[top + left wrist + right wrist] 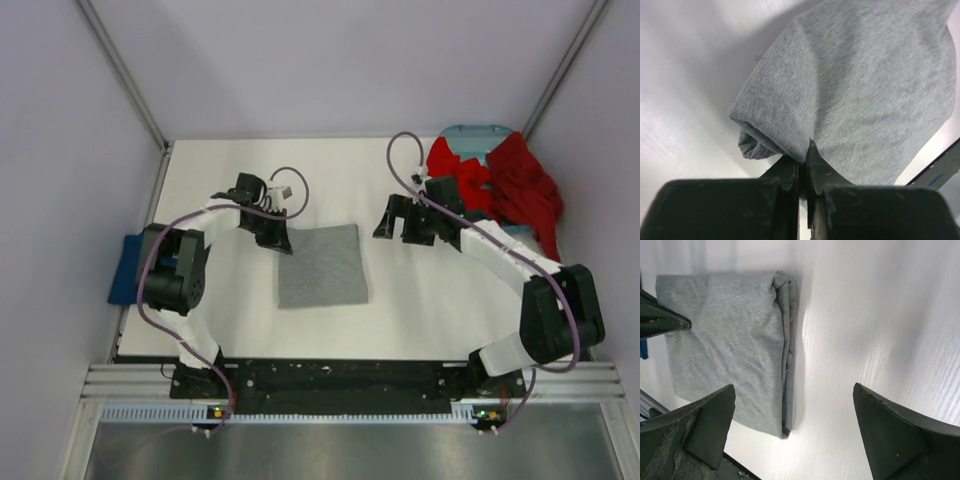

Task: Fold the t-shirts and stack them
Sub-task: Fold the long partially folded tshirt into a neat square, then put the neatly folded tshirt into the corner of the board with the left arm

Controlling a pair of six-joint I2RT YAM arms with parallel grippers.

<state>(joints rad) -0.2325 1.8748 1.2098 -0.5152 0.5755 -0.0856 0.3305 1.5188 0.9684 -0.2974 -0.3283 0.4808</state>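
Left wrist view shows the left gripper (802, 152) clamped on a corner of the folded heather-grey cotton t-shirt (860, 90) just ahead, right gripper (792, 405) hovering wide apart; fold seemingly done, so drag the shirt left to the blue stack next.

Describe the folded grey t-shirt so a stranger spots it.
On the white table, at its middle, lies a heather grey cotton t-shirt. Unlike the heaped bright red shirts far right, it is folded flat and square, one corner pinched by the left gripper.
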